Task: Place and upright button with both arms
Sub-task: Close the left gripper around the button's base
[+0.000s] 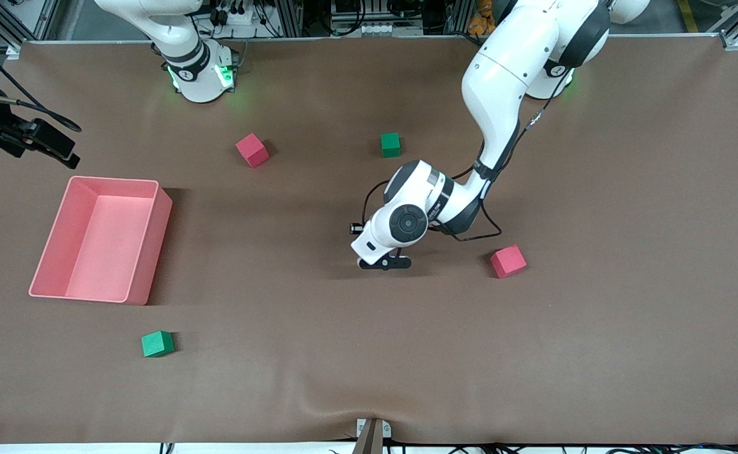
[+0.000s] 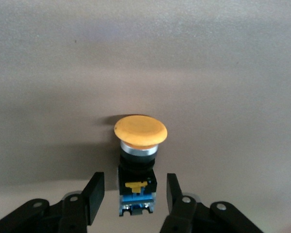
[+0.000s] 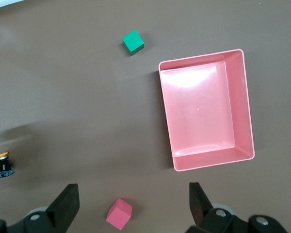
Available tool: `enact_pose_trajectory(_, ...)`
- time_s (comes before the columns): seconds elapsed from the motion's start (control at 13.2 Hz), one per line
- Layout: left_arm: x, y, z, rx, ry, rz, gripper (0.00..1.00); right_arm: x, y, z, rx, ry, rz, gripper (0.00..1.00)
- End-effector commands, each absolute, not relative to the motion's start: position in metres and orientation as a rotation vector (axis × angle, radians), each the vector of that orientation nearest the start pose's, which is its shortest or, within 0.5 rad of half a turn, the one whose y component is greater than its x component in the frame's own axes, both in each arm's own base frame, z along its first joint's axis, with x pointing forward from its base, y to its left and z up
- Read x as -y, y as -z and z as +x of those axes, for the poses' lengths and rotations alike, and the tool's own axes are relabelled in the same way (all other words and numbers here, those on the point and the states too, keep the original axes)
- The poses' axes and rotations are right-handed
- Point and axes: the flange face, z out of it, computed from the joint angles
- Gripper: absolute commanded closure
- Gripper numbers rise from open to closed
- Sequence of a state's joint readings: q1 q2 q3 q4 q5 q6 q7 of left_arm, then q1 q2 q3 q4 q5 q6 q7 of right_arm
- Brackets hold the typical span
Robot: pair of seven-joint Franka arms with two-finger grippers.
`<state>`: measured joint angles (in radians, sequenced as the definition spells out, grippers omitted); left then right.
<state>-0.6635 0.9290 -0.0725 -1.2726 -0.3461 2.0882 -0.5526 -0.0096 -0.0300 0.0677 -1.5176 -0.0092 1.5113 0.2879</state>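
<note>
Button on its side between left fingers, gaps both sides, ungripped; right fingers wide, empty.

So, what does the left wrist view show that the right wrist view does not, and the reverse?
Only the left wrist view shows both fingers of the left pincer, on either side of the button's blue-and-black body with gaps visible, and the orange cap seen large.

Only the right wrist view shows the pink bin, a green cube, a red cube and the open right pincer, which hangs above the table by the bin.

Both show the brown table and the button, tiny at the picture's edge in the right wrist view.
</note>
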Motion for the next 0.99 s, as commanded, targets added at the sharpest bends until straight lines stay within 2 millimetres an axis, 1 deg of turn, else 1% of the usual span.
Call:
enact_pose_trajectory(0.0,0.503,-0.180,0.547,0.052,-0.477,-3.314,0.46,-0.027,-0.666,0.532,-0.358,0.063,-3.139,0.00)
enact_pose_trajectory(0.08,0.503,-0.180,0.548,0.052,-0.477,-3.314,0.47,-0.027,-0.666,0.532,-0.358,0.064,-3.140,0.00)
enact_pose_trajectory(0.15,0.503,-0.179,0.547,0.052,-0.479,-3.313,0.53,-0.028,-0.665,0.532,-0.353,0.059,-3.141,0.00)
enact_pose_trajectory(0.23,0.503,-0.179,0.547,0.052,-0.479,-3.313,0.61,-0.026,-0.665,0.532,-0.360,0.059,-3.140,0.00)
enact_pose_trajectory(0.3,0.503,-0.179,0.547,0.052,-0.479,-3.313,0.72,-0.027,-0.665,0.532,-0.358,0.059,-3.141,0.00)
enact_pose_trajectory(0.38,0.503,-0.179,0.547,0.052,-0.479,-3.313,0.91,-0.027,-0.666,0.532,-0.358,0.064,-3.140,0.00)
enact_pose_trajectory(0.46,0.504,-0.180,0.547,0.052,-0.477,-3.313,1.00,-0.025,-0.666,0.532,-0.362,0.063,-3.138,0.00)
enact_pose_trajectory(0.53,0.503,-0.181,0.548,0.059,-0.474,-3.315,1.00,-0.025,-0.665,0.532,-0.363,0.061,-3.138,0.00)
enact_pose_trajectory(0.68,0.504,-0.191,0.550,0.068,-0.461,-3.324,1.00,-0.026,-0.666,0.532,-0.360,0.063,-3.138,0.00)
enact_pose_trajectory(0.76,0.503,-0.199,0.552,0.092,-0.446,-3.328,1.00,-0.025,-0.665,0.532,-0.365,0.063,-3.138,0.00)
enact_pose_trajectory(0.83,0.503,-0.206,0.555,0.161,-0.432,-3.324,1.00,-0.024,-0.665,0.532,-0.365,0.063,-3.138,0.00)
enact_pose_trajectory(0.91,0.512,-0.217,0.550,0.196,-0.401,-3.325,1.00,-0.024,-0.665,0.533,-0.367,0.063,-3.137,0.00)
